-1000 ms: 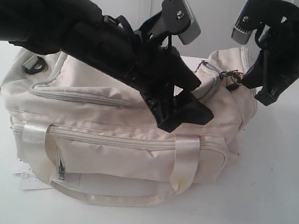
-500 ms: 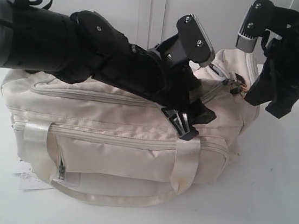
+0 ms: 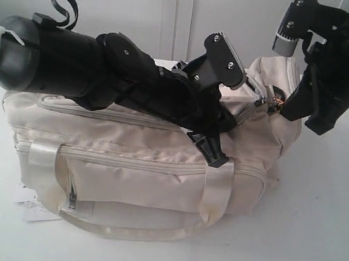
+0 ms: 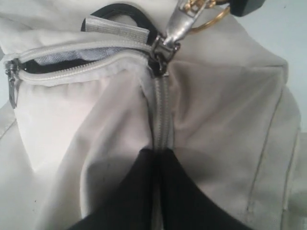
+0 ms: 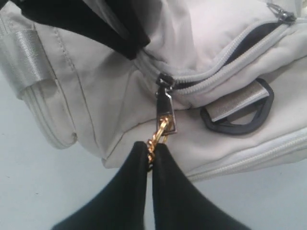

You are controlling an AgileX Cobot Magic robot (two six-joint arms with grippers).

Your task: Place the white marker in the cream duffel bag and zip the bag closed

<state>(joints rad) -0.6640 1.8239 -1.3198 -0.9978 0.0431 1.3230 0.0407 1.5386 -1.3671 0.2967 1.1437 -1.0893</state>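
The cream duffel bag (image 3: 126, 163) lies on the white table. My left gripper (image 3: 213, 149) reaches across its top toward the right end. In the left wrist view it (image 4: 157, 155) is shut on the bag's closed top zipper seam (image 4: 162, 110), a little behind the slider (image 4: 165, 45). My right gripper (image 3: 288, 109) hangs off the bag's right end, shut (image 5: 151, 149) on the gold clasp (image 5: 159, 132) that hangs from the silver zipper pull (image 5: 167, 108). The end stretch of the top zipper gapes open beside a black ring (image 5: 240, 125). The white marker is out of view.
A small white paper tag (image 3: 34, 206) pokes out under the bag's front left corner. A satin handle (image 3: 124, 229) loops along the front on the table (image 3: 314, 237). A pale wall stands close behind.
My left gripper has come down onto the bag's top and closed from wide open onto the zipper seam. The right gripper has kept its hold on the clasp, shifting slightly.
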